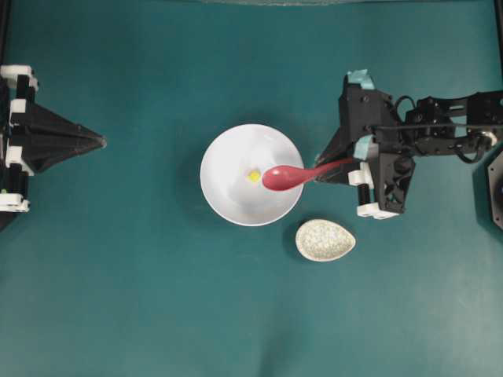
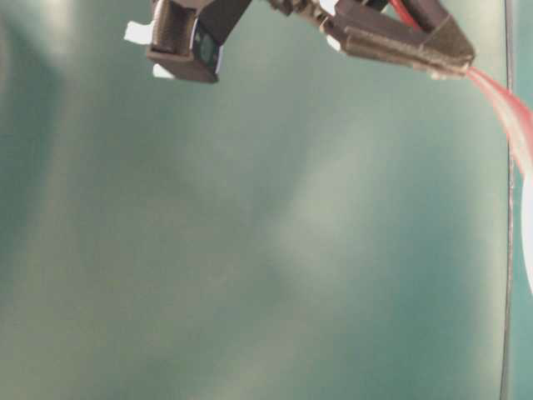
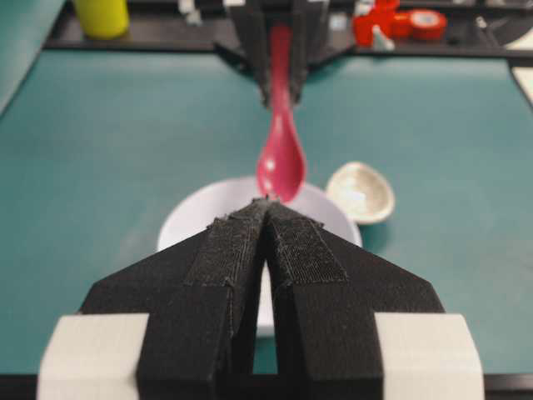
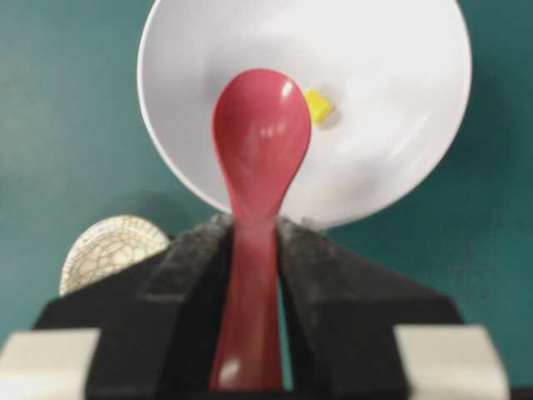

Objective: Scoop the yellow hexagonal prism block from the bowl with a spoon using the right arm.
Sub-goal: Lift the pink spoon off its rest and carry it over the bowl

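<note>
Spoon (image 1: 287,176) is sitting clamped by its handle in the right end effector (image 1: 336,166), both fingers (image 4: 187,275) pressing the handle's sides w/ no gap showing in the right wrist view. Scoop is hanging over the right part of the bowl (image 1: 228,200), inside the rim, hollow side facing up. Can't tell whether the scoop is touching the bowl floor. Yellow hexagonal prism block (image 1: 254,176) is lying near the bowl's centre, just left of the scoop tip in the overhead view; in the right wrist view it's peeking out beside the scoop's edge, not in the scoop. Bowl is resting on the green worktop (image 1: 118,298), approx mid-scene. Speckled spoon rest (image 1: 324,239) is lying just right of & nearer than the bowl, apart from it. Left end effector (image 1: 98,142) is parked at the far left, well apart from the bowl, its fingers pressed together w/ nothing between them, tip pointing toward the bowl.
</note>
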